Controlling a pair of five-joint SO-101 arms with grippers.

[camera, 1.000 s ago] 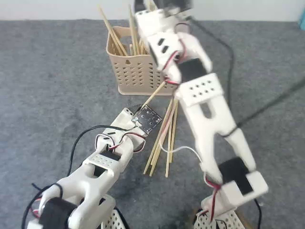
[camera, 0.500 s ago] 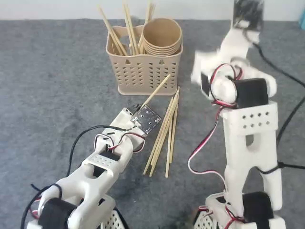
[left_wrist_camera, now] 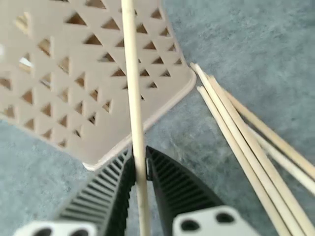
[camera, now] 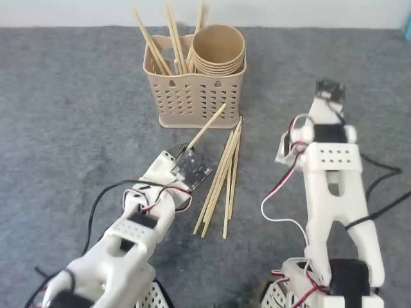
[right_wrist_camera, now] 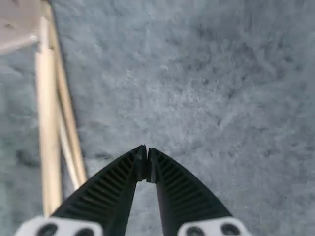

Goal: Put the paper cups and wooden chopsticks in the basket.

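Pinching one chopstick (left_wrist_camera: 130, 73), the left claw (left_wrist_camera: 140, 156) should lift its tip over the rim of the basket (camera: 192, 96) at twelve o'clock before releasing; the right claw (right_wrist_camera: 146, 153) is pressed together, empty.

Bright even light, soft faint shadows

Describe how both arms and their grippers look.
The left arm and right arm are white plastic shells with black motors, perforated plates and loose red, white and black wires. The left gripper and right gripper have black, ribbed, tapering fingers on white bases.
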